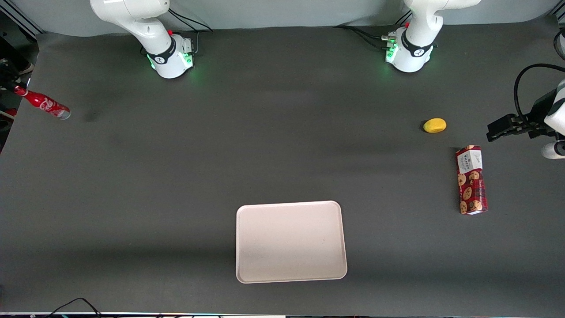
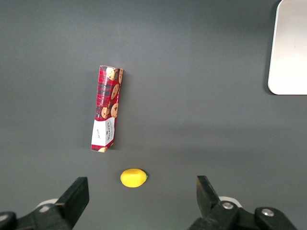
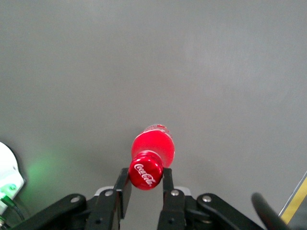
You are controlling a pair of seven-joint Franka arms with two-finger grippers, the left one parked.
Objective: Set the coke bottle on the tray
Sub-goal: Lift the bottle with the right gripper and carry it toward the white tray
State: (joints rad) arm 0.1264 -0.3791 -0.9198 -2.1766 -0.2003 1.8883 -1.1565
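Coke bottle [image 1: 46, 104] held by its neck at the working arm's end of the table, well apart from the tray [image 1: 291, 241].

The gripper [image 3: 144, 188] has its jaws narrowed onto the bottle just under the red cap, one finger [image 3: 123, 188] on each side, and the bottle hangs tilted with its silvery base angled toward the table's middle, a faint shadow beside it on the dark mat. The cream-pink tray lies nearer the front camera, mid-table, with bare mat between it and the bottle. Toward the parked arm's end sit a small yellow lemon-like object [image 1: 435, 125] and, nearer the camera, a red cookie box [image 1: 471, 179] lying flat, both well apart from the tray.
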